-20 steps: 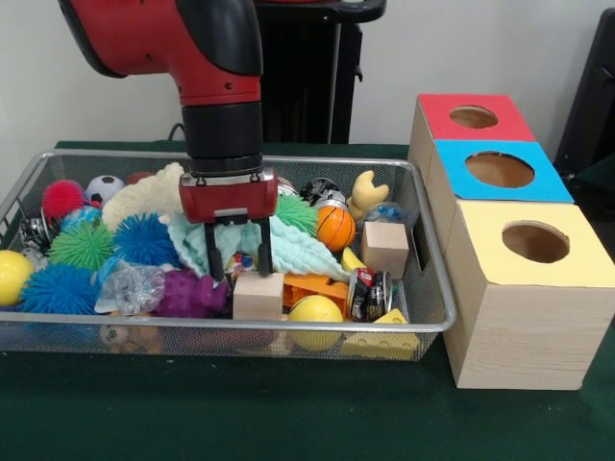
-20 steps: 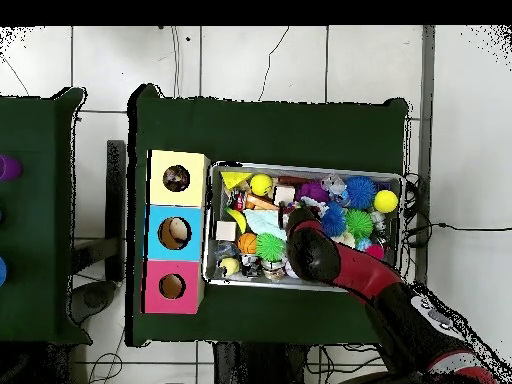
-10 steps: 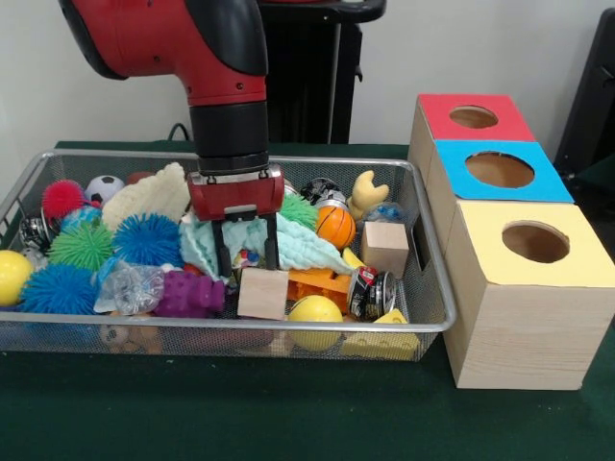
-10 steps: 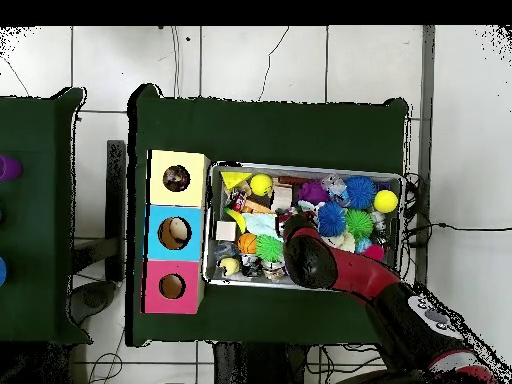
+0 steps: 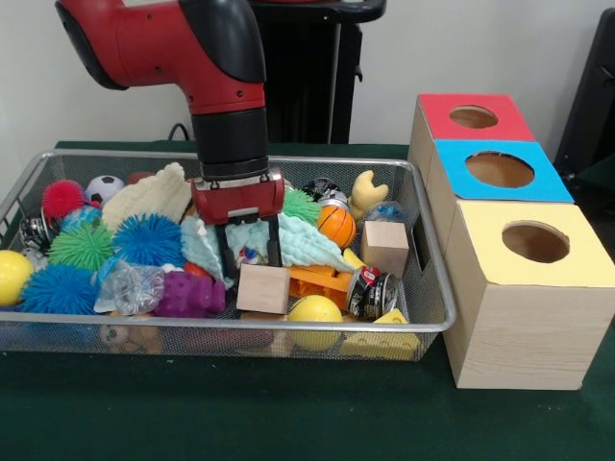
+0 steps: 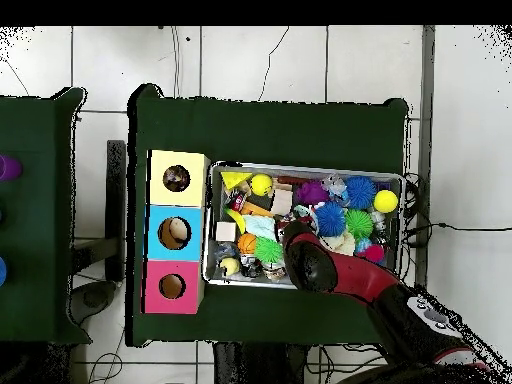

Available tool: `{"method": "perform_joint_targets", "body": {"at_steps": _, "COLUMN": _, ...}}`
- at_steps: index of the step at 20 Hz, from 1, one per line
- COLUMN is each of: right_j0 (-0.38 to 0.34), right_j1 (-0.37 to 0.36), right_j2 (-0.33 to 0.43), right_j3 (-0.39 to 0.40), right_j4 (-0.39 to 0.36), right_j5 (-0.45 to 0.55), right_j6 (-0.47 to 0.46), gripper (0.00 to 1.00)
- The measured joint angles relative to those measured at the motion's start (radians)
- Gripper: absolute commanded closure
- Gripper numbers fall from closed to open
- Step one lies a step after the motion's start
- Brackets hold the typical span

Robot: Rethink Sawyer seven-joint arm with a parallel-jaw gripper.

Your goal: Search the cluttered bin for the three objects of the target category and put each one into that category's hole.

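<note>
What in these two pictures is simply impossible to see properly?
- Front view: what the gripper holds, if anything; the wooden block hides the right tip.
- Overhead view: the toys under the arm.
- Front view: inside the yellow hole, dark.
- Overhead view: the purple thing, cut by the left edge.

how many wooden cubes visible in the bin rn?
2. One wooden cube sits just below the gripper near the bin's front; the other wooden cube is by the right wall. Clutter may hide more.
</note>
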Motion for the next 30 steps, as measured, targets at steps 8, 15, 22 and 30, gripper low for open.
{"method": "perform_joint_targets", "body": {"at_steps": 8, "right_j0": -0.03, "right_j1": 0.009, "right_j2": 0.027, "right_j3": 0.0, "right_j4": -0.025, "right_j5": 0.006, "right_j6": 0.0, "gripper": 0.0}}
{"method": "perform_joint_targets", "body": {"at_steps": 15, "right_j0": -0.033, "right_j1": 0.009, "right_j2": 0.035, "right_j3": 0.002, "right_j4": -0.046, "right_j5": 0.007, "right_j6": 0.0, "gripper": 1.0}}
{"method": "perform_joint_targets", "body": {"at_steps": 22, "right_j0": -0.03, "right_j1": 0.007, "right_j2": 0.034, "right_j3": 0.008, "right_j4": -0.07, "right_j5": -0.002, "right_j6": 0.0, "gripper": 1.0}}
{"method": "perform_joint_targets", "body": {"at_steps": 30, "right_j0": -0.028, "right_j1": 0.002, "right_j2": 0.033, "right_j3": 0.013, "right_j4": -0.07, "right_j5": -0.002, "right_j6": 0.0, "gripper": 1.0}}
